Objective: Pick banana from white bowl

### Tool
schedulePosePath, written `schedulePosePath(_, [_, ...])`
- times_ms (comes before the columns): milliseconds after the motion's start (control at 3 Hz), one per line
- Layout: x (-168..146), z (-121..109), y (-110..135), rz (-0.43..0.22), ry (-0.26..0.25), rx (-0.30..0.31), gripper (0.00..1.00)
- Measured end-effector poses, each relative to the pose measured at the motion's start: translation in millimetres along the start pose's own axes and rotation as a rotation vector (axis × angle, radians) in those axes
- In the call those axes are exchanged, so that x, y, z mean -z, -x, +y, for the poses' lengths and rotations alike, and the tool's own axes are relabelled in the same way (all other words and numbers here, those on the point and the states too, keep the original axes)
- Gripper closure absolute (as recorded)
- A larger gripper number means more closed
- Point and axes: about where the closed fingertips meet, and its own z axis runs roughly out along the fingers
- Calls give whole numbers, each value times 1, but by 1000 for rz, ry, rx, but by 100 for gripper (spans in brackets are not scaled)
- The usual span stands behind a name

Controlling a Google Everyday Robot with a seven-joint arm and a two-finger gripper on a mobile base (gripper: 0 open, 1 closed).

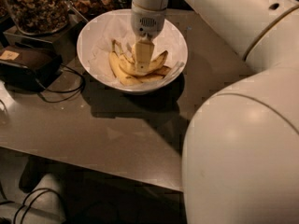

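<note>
The white bowl [88,31] is seen at twelve o'clock in the view, set on the dark table [117,134]. A bunch of banana [119,71] is laid in it on the white paper lining [100,55]. The stems are gathered toward eleven o'clock of the bowl and the fruit is fanned out toward four o'clock. Because the bowl is deep and the fruit lies low against its floor, an approach from straight above is judged to be the only clear one.

The gripper [142,59] is accordingly hung vertically from the wrist, inside the rim and over the middle of the bunch. Its tip is placed on or just at the upper bananas. Contact appears likely, but it cannot be confirmed. How far the claw is parted, and whether anything is clamped in it, cannot be told from this angle, since it is seen as one pale block against the yellow fruit.

The glass jars of nuts [35,6] are kept at ten to eleven o'clock, beyond the bowl and apart from the wrist. A black device [25,64] with its cable [60,94] is left at nine o'clock, just beside the bowl.
</note>
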Motion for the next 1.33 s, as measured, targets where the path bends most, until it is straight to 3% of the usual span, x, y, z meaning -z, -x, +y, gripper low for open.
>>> schedulePosePath(333, [-4, -1, -1, 10, 3, 1, 47])
schedulePosePath(1333, [-19, 3, -3, 29, 29, 8, 46])
